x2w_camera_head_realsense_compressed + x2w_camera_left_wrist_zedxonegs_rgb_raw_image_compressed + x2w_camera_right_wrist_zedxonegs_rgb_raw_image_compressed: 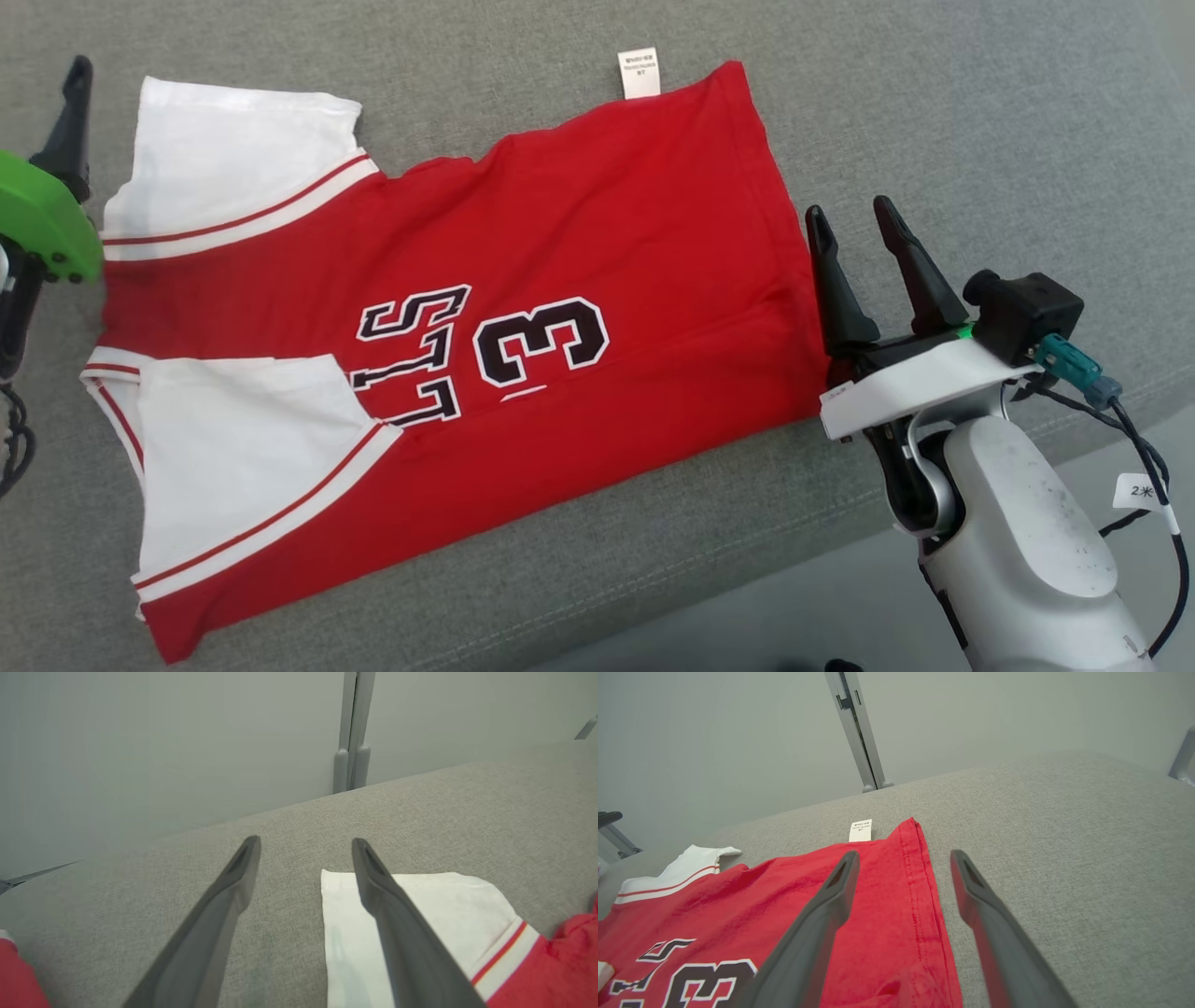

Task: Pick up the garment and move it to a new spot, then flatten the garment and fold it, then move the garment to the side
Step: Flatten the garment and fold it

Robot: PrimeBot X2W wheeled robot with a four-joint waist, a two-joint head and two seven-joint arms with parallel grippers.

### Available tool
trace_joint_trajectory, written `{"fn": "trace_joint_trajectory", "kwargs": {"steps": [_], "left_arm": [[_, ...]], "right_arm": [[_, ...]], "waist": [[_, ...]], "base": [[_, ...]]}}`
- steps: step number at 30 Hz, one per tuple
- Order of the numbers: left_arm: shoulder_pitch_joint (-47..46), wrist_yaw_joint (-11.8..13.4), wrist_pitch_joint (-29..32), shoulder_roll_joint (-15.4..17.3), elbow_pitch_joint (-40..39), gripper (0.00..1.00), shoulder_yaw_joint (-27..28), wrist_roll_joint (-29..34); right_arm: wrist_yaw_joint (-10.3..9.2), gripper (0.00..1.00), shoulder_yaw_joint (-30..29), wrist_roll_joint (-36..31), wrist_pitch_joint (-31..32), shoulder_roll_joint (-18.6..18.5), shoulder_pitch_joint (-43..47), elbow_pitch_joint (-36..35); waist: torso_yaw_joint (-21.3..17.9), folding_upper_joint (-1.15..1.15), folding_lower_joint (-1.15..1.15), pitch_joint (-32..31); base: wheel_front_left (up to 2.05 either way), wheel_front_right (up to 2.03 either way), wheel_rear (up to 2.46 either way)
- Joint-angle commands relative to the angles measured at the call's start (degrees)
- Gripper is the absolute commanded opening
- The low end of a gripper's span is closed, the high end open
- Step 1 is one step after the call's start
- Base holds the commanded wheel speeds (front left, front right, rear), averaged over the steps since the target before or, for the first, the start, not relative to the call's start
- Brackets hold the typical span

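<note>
The garment (pixel 579 233) is a red jersey with white sleeves and black lettering, spread flat on the grey cushion, collar end at the left and hem at the right. My right gripper (pixel 854 219) stands open at the hem's right edge, holding nothing; in the right wrist view one finger lies over the garment's red cloth (pixel 887 905) and the other over bare cushion. My left gripper (pixel 306 844) is open beside the far white sleeve (pixel 444 905), one finger above its edge. A dark fingertip (pixel 73 103) of the left gripper shows at the head view's left edge.
A white care label (pixel 639 73) sticks out from the far side edge, left of the hem's far corner. The grey cushion (pixel 980 112) reaches right and back to a pale wall with a metal post (pixel 859 732). The cushion's front edge (pixel 747 579) runs close before my right arm.
</note>
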Motion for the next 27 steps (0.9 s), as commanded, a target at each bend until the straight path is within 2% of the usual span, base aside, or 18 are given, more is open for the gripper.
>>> {"fn": "trace_joint_trajectory", "kwargs": {"steps": [1, 5, 12, 27], "left_arm": [[-2.18, -0.07, 0.70, 0.50, 1.22, 1.00, -0.61, -1.54], [-5.03, -0.07, 2.15, 2.21, 4.57, 1.00, -2.61, -3.13], [-7.31, -0.07, 2.73, 3.24, 8.10, 1.00, -5.50, -4.88], [-11.42, -0.07, 6.72, 2.82, 14.09, 1.00, -13.35, -7.57]], "right_arm": [[-0.06, 1.00, 0.03, -0.22, -0.19, 0.37, -0.89, -0.16], [-0.06, 1.00, 0.24, -0.36, -0.19, 1.08, -1.75, -0.38], [-0.06, 1.00, 0.07, -0.02, -0.19, 1.79, -1.37, -0.14], [-0.06, 1.00, 0.96, -0.48, -0.19, 2.32, -1.50, 0.54]], "waist": [[-3.08, 0.00, -0.01, 3.38], [-4.67, 0.00, -0.01, 5.15], [-5.70, 0.00, -0.01, 6.24], [-6.27, 0.00, -0.01, 6.21]], "base": [[0.00, 0.00, 0.00], [0.00, 0.00, 0.00], [0.00, 0.00, 0.00], [0.00, 0.00, 0.00]]}}
